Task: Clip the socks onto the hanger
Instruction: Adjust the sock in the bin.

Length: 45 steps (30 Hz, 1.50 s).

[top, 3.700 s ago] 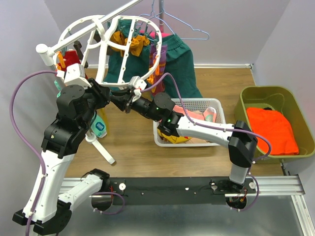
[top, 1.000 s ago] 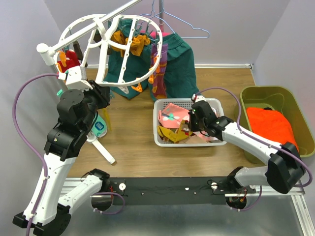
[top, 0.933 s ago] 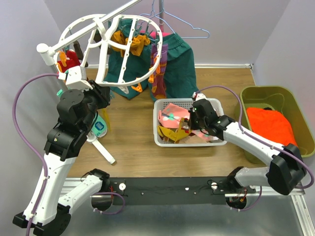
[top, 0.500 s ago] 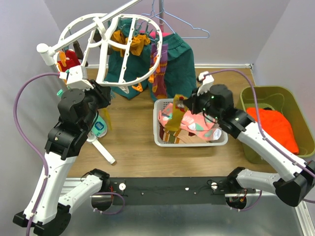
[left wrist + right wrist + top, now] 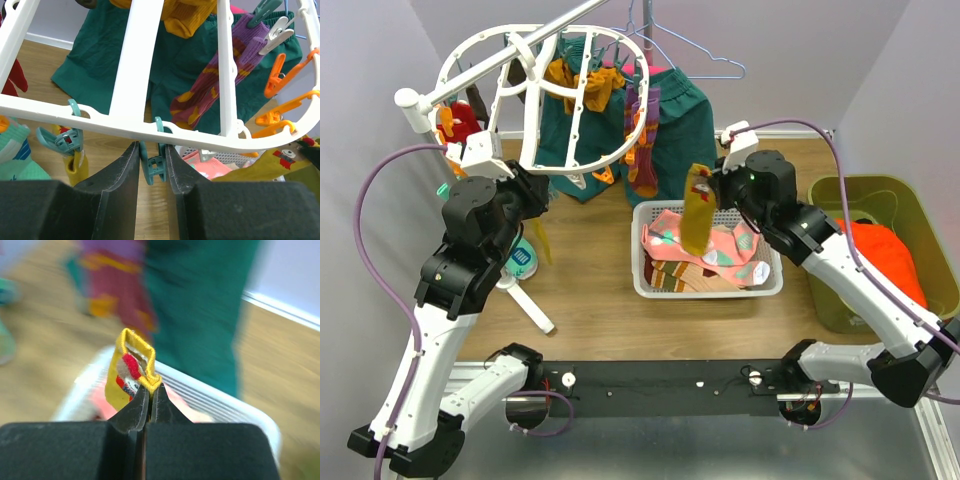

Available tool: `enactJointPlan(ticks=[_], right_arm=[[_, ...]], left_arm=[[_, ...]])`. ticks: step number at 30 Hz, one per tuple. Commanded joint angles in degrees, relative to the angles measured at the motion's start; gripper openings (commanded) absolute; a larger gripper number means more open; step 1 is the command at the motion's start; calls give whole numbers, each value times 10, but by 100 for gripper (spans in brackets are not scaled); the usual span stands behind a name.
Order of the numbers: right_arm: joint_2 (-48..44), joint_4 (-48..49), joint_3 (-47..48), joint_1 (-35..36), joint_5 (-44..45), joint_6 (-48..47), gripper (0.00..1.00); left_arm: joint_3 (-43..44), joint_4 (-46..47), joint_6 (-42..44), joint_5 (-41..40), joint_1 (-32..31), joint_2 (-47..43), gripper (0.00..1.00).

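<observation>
The white lattice hanger (image 5: 535,95) hangs at the top left with orange and teal clips. Mustard (image 5: 582,82), maroon striped (image 5: 643,135) and red (image 5: 460,122) socks hang from it. My left gripper (image 5: 546,190) is under its near rim; in the left wrist view it (image 5: 151,148) is shut on a teal clip (image 5: 152,167) below the rim (image 5: 100,120). My right gripper (image 5: 717,188) is shut on the cuff of a mustard sock (image 5: 697,215) and holds it above the basket; the right wrist view shows the gripper (image 5: 149,391) pinching the cuff (image 5: 131,367).
A white mesh basket (image 5: 760,285) in the middle holds pink, teal and tan socks (image 5: 705,250). A dark green garment (image 5: 680,120) and wire hangers (image 5: 690,55) hang behind. An olive bin (image 5: 840,195) with orange cloth (image 5: 885,255) stands right. The rack's white foot (image 5: 527,303) is left.
My right gripper went from the hanger down into the basket, closed on the mustard sock and lifted it up and back. The left gripper has stayed at the teal clip.
</observation>
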Motion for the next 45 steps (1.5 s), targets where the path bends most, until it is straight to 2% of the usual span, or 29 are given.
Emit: enactJointPlan(ticks=[1, 4, 6, 10, 13, 14, 19, 23, 24, 29, 30, 33, 39, 42, 45], right_arm=[[-37, -83, -17, -2, 262, -54, 1], [-47, -87, -29, -1, 322, -90, 1], [-43, -82, -51, -2, 316, -109, 1], [3, -73, -101, -2, 220, -64, 1], [78, -60, -137, -1, 167, -14, 2], [121, -48, -141, -2, 156, -11, 3], [221, -1, -132, 15, 74, 57, 5], [256, 4, -87, 44, 23, 82, 16], [259, 5, -80, 47, 9, 89, 24], [253, -5, -54, 51, -138, 94, 39], [252, -13, -47, 51, -152, 88, 45], [238, -51, -37, 51, -167, 70, 55], [211, -86, -46, 51, -70, 27, 63], [218, -104, -39, 51, -84, -4, 64], [219, -108, -34, 51, -175, -43, 64]], left_arm=[[10, 4, -4, 9, 1, 0, 0], [12, 4, -3, 6, 1, -1, 0], [10, 3, -2, 5, 1, -4, 0], [6, 0, -2, 6, 1, -4, 0], [4, -2, -2, 7, 1, -5, 0], [3, -2, -2, 7, 1, -6, 0], [3, -4, -2, 9, 0, -7, 0], [-1, -3, -6, 11, -1, -10, 0], [-2, -3, -6, 11, -1, -10, 0], [-3, -3, -5, 10, -1, -10, 0], [-3, -2, -5, 9, -1, -11, 0], [-6, -1, -5, 11, -1, -12, 0], [-11, 2, -6, 13, -1, -13, 0], [-10, 2, -4, 14, -1, -13, 0], [-10, 1, -4, 12, -1, -15, 0]])
